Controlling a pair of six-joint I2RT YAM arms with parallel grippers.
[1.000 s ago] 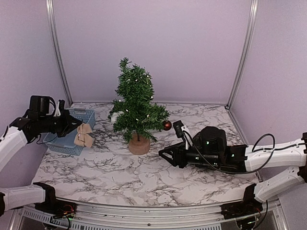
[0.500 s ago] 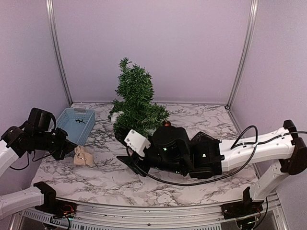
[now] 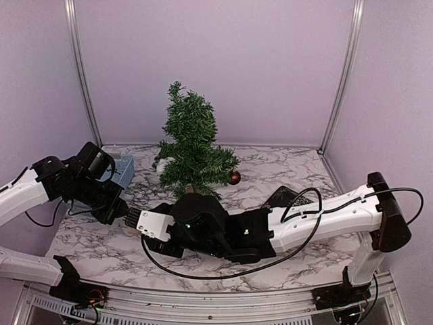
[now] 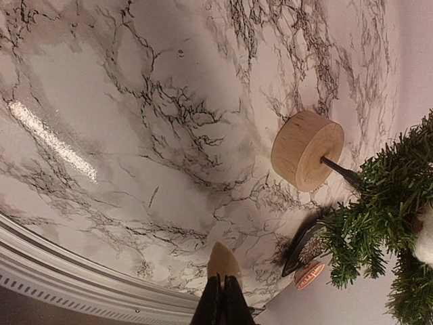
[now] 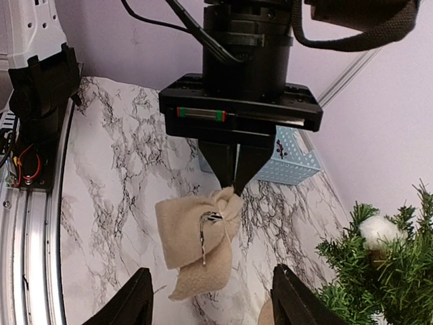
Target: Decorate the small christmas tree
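Observation:
The small christmas tree (image 3: 193, 142) stands mid-table; its tan stump (image 4: 308, 149) shows in the left wrist view, and the right arm (image 3: 270, 230) hides it from above. My left gripper (image 5: 233, 181) is shut on the knot of a beige fabric bow (image 5: 199, 244), which hangs from it above the table. From above, the left gripper (image 3: 124, 214) is front left of the tree. My right gripper (image 5: 220, 301) is open and empty, its fingers (image 5: 139, 301) spread either side of the bow without touching it.
A blue basket (image 5: 291, 162) sits behind the left gripper, partly hidden from above (image 3: 124, 169). A red ball (image 3: 235, 177) and a white cotton ball (image 5: 379, 230) hang on the tree. The table's front rail (image 4: 81, 277) runs close by.
My right arm has swept left across the front of the tree to face the bow. My left arm has moved right and toward the front, with the bow in its jaws.

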